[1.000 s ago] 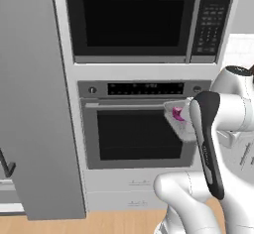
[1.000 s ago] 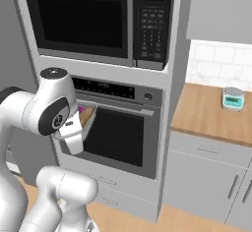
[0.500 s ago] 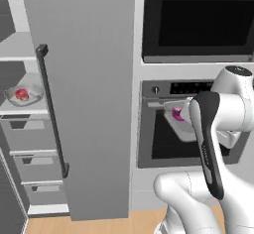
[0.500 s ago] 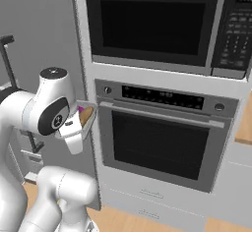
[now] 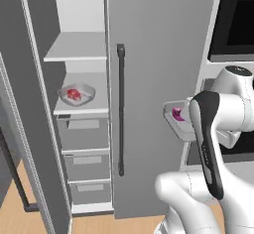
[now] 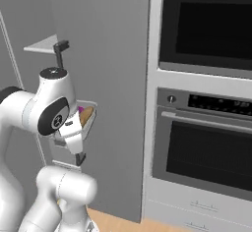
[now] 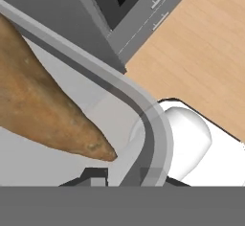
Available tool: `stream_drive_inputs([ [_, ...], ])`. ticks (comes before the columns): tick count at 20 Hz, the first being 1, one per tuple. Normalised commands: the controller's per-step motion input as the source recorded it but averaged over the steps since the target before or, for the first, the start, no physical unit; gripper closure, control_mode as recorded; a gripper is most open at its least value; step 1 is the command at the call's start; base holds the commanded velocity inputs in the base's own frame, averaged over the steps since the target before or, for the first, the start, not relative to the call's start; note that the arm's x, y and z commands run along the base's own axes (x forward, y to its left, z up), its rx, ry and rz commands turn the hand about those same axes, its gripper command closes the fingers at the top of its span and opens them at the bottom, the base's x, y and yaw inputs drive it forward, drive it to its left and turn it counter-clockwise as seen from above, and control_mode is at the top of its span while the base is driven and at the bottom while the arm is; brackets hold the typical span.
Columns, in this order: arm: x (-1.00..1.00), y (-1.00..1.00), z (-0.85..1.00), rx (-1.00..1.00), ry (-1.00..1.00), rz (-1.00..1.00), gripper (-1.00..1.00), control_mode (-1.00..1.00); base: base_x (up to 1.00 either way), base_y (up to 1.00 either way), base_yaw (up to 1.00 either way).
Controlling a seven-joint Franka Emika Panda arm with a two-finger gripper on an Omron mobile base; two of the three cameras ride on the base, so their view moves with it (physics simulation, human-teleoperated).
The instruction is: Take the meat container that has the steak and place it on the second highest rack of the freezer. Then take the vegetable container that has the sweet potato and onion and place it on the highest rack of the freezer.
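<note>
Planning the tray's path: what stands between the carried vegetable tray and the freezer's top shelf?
In the left base view, the freezer's closed grey door panel with its dark bar handle stands between the translucent tray and the light-grey top shelf.

White arm folded at chest height right of freezer handle, forearm angled down. Gripper clamped on vegetable container rim, dark fingers straddling wall, held level.

The white arm stands at 9 o'clock holding a grey tray with the sweet potato and onion against the freezer; black oven at 3 o'clock
</note>
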Motion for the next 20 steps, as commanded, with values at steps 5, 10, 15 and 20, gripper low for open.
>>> stream_drive_inputs([
  [5, 0.00, 0.00, 0.00, 0.00, 0.00, 0.00, 1.00, 1.00, 0.01, 1.00, -0.05],
  [10, 0.00, 0.00, 0.00, 0.00, 0.00, 0.00, 1.00, 1.00, 0.24, 0.86, -0.03],
  [15, 0.00, 0.00, 0.00, 0.00, 0.00, 0.00, 1.00, 1.00, 0.69, 0.33, -0.05],
  [20, 0.00, 0.00, 0.00, 0.00, 0.00, 0.00, 1.00, 1.00, 0.80, 0.09, -0.02],
])
